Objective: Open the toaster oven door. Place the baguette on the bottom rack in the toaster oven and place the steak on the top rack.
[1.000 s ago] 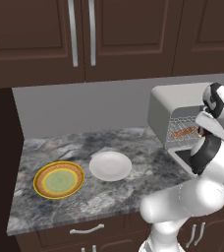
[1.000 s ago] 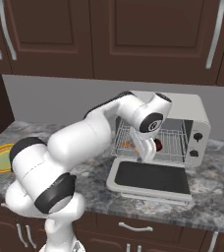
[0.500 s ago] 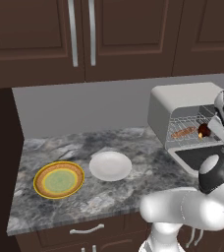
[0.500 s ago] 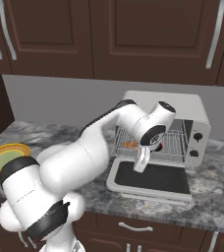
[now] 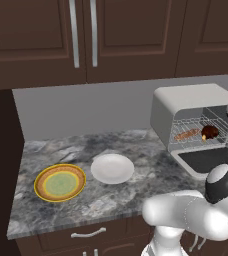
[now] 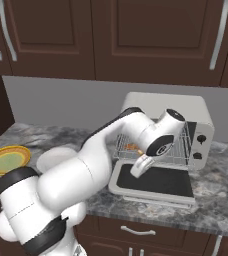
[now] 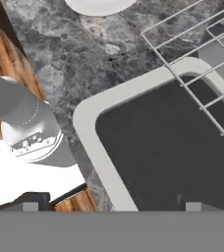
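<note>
Hovering with its jaws spread and nothing between them, the tool hangs just above the toaster oven door, which lies flat on the bench, a stiff glass-and-frame slab. Beyond the tool, inside the toaster oven, the baguette looks light and crusty, best taken mid-length; beside it the steak seems soft and slick. Wire racks leave tight headroom; open room lies back over the door.

Even, soft rendered light covers both base views; in the hand view the white arm is blown out. Shadows stay faint beneath the cabinets. The hand view looks coarse and slightly blurred; base views are sharper.
</note>
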Motion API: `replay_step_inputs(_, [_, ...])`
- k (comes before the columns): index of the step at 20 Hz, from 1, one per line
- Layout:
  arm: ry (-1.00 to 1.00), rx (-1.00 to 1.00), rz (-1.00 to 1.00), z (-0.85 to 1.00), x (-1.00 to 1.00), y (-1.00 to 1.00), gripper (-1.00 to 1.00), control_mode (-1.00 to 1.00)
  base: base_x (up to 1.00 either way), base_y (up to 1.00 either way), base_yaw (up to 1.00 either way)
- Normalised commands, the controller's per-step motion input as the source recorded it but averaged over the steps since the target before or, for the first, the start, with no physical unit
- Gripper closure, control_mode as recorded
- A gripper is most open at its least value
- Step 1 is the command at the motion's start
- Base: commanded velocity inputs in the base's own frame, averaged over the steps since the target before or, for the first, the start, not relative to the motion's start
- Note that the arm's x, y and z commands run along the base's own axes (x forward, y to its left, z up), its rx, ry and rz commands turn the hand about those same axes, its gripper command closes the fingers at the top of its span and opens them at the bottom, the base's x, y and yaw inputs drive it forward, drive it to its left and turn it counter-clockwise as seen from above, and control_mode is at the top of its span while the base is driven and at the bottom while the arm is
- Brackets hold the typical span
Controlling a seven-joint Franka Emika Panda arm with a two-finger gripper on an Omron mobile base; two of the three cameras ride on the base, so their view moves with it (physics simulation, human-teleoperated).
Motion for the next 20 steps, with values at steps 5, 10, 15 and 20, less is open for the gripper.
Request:
replay_step_inputs(5, [0.09, -0.06, -0.84, -0.01, 0.0, -0.12, -1.0, -1.0, 0.0, 0.0, 0.0])
replay_step_inputs(10, [0.0, -0.12, -0.92, -0.13, 0.0, -0.04, -1.0, -1.0, 0.0, 0.0, 0.0])
replay_step_inputs(15, [0.03, -0.21, -0.92, -0.21, 0.08, 0.03, -1.0, -1.0, 0.0, 0.0, 0.0])
replay_step_inputs(20, [0.0, -0.07, -0.44, -0.28, 0.51, 0.06, -1.0, -1.0, 0.0, 0.0, 0.0])
